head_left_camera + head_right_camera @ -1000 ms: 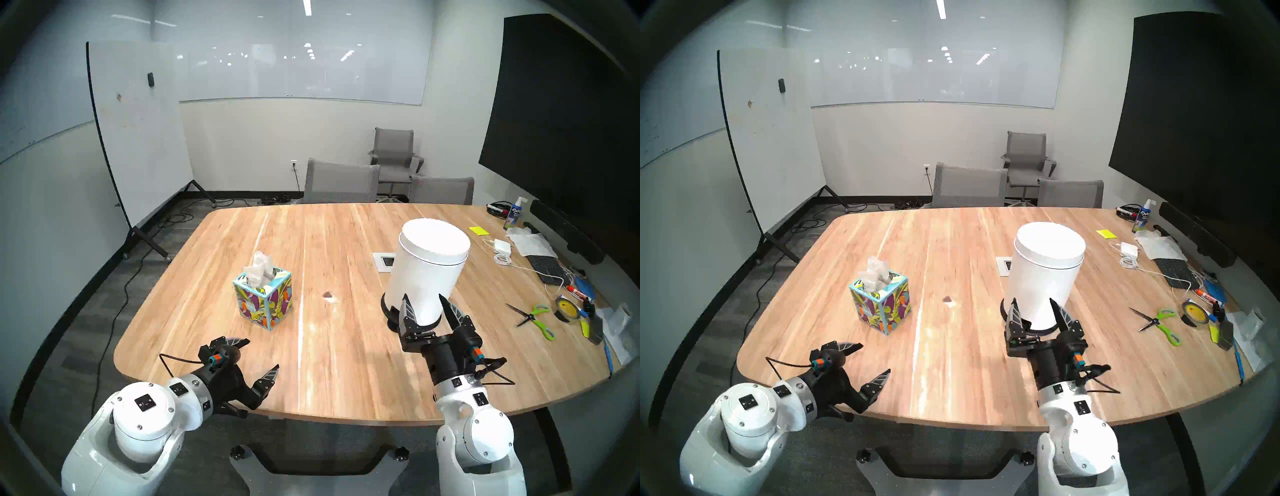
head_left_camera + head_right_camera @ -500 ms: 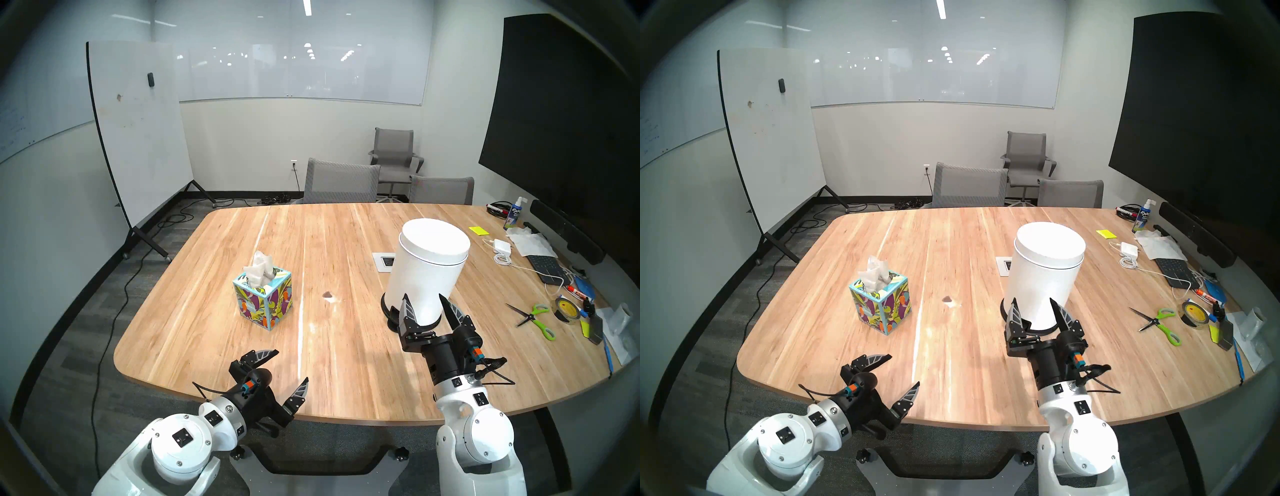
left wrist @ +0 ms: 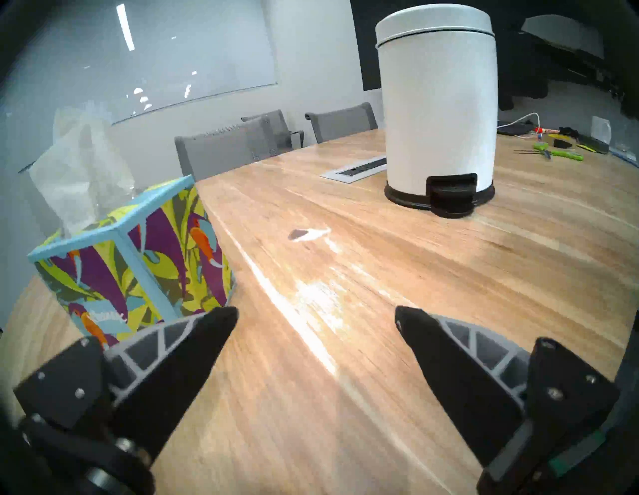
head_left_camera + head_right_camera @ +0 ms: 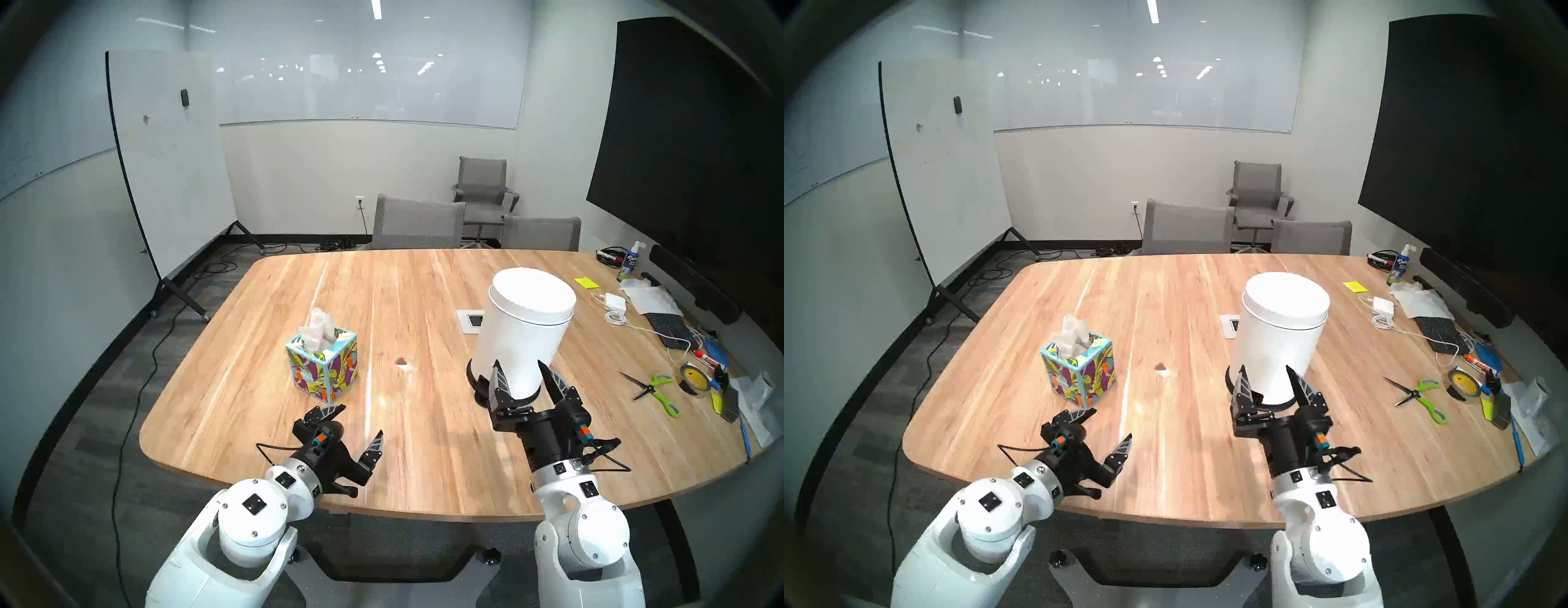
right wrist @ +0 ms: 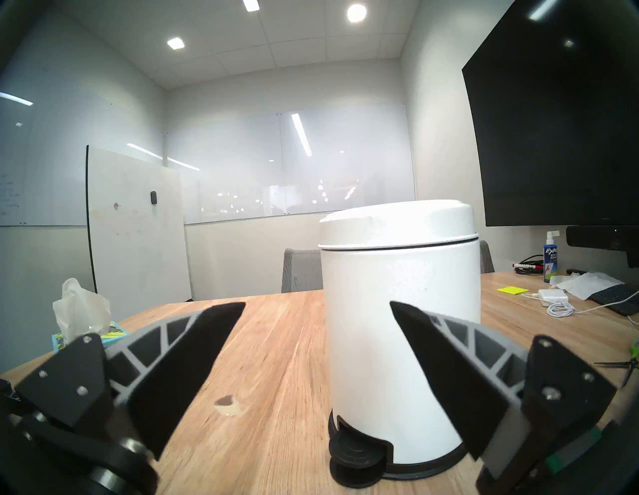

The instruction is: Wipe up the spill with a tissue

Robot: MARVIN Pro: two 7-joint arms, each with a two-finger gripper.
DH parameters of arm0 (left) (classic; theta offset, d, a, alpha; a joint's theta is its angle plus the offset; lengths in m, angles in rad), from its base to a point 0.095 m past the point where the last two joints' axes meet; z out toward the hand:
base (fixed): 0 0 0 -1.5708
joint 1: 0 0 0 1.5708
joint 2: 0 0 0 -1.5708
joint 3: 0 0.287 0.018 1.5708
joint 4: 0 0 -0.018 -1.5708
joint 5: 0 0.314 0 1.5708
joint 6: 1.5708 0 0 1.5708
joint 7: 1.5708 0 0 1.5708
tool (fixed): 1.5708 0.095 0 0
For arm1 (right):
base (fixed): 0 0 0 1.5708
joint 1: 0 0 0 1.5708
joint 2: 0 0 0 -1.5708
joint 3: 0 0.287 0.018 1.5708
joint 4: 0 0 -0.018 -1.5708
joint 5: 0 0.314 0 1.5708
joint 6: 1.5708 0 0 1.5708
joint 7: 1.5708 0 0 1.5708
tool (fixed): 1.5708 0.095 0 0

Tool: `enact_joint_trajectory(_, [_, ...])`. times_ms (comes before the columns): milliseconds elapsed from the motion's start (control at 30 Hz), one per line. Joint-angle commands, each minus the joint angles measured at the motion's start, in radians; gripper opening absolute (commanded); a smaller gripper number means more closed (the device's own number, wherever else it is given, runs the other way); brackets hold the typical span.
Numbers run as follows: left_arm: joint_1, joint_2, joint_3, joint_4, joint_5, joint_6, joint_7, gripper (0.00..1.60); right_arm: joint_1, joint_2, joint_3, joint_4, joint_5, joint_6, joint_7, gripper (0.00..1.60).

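Observation:
The spill (image 4: 401, 362) (image 4: 1160, 367) (image 3: 298, 234) (image 5: 224, 401) is a small dark brown blotch with a pale rim near the middle of the wooden table (image 4: 424, 288). A white tissue (image 4: 317, 330) (image 4: 1073, 331) (image 3: 77, 169) (image 5: 80, 307) sticks up out of the leaf-print tissue box (image 4: 324, 368) (image 3: 138, 262) left of the spill. My left gripper (image 4: 361, 420) (image 4: 1113, 422) (image 3: 316, 316) hovers open and empty over the near table edge, just in front of the box. My right gripper (image 4: 518, 365) (image 5: 317, 306) is open and empty, raised well above the table in front of the white bin.
A white pedal bin (image 4: 524, 327) (image 3: 437, 103) (image 5: 397, 311) stands right of the spill, with a white socket plate (image 4: 470, 320) behind it. Scissors (image 4: 653, 388), a tape roll (image 4: 693, 378), a charger (image 4: 615, 300), a keyboard and papers lie along the right edge. Grey chairs (image 4: 418, 223) stand behind the table.
My left arm swung rightward and forward along the near table edge, bringing its open gripper in front of the tissue box. The right arm stayed still.

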Motion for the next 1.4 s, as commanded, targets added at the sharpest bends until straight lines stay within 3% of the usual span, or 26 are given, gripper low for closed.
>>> enact_joint_trajectory(0, [-0.059,-0.004,-0.016,0.007,-0.016,-0.014,-0.012,1.60,0.002,0.003,0.001,-0.027,-0.001,-0.004,0.002,1.60])
enact_joint_trajectory(267, [-0.074,-0.004,-0.017,0.033,-0.013,-0.028,-0.016,1.60,0.001,0.003,0.001,-0.027,-0.001,-0.004,0.002,1.60])
enact_joint_trajectory(467, [-0.083,-0.010,0.026,0.044,0.026,-0.059,-0.002,1.60,0.001,0.003,0.001,-0.027,-0.001,-0.004,0.002,1.60])
enact_joint_trajectory(767, [-0.094,-0.041,0.086,0.046,0.074,-0.050,0.037,1.60,0.001,0.003,0.001,-0.027,-0.001,-0.004,0.002,1.60])
enact_joint_trajectory(1000, [-0.168,-0.096,0.130,0.118,0.096,-0.014,0.071,1.60,0.002,0.003,0.001,-0.027,-0.001,-0.004,0.002,1.60])
enact_joint_trajectory(1367, [-0.283,-0.152,0.125,0.193,0.081,0.046,0.083,1.60,0.003,0.002,0.001,-0.025,0.000,-0.005,0.002,1.60])
